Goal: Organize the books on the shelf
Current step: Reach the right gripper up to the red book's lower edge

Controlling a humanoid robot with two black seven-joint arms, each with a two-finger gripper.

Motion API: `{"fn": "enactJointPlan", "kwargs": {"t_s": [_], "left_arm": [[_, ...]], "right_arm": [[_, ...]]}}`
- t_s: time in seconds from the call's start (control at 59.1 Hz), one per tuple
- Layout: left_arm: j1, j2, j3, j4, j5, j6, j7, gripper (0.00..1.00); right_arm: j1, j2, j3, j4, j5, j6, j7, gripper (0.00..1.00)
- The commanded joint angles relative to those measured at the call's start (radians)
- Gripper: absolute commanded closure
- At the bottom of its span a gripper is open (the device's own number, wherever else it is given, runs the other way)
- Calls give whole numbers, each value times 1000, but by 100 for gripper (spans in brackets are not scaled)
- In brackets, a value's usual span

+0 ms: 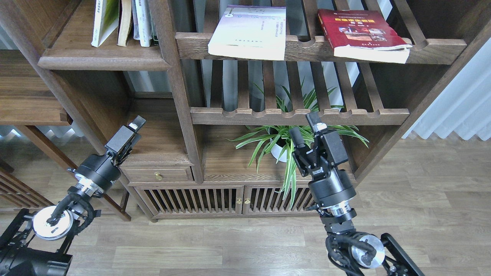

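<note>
- Solid shelf (103, 57), upper left, carries upright books, a yellow-green book (104, 21) among them.
- Right of it, on slatted rails, lie a lavender-white book (249, 32) and a red book (360, 34).
- Right gripper (307, 128), well below, is spread and empty.
- Left gripper (136, 124): empty; cannot tell whether open or closed.

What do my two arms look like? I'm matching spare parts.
Both arms are black with round, silver-ringed joints and loose black cables looped near the wrists. The left pincer is boxy and black with a pale tip. The right pincer has two black fingers, one carrying a pale band, on a blocky black body. No sleeves or readable markings show.
</note>
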Motion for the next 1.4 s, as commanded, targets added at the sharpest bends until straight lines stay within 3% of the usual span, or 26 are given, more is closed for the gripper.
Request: {"fn": "enactJointPlan", "kwargs": {"t_s": [0.0,0.457,1.386], "left_arm": [[-11,1,-1,4,0,0,0,0],[-18,-1,-4,4,0,0,-2,0],[-34,-2,-3,27,-9,0,-5,0]], "right_arm": [[21,0,13,16,-1,-37,0,6],[204,0,194,-1,-3,-240,1,4],[290,-67,278,-47,-1,-261,0,4]]}}
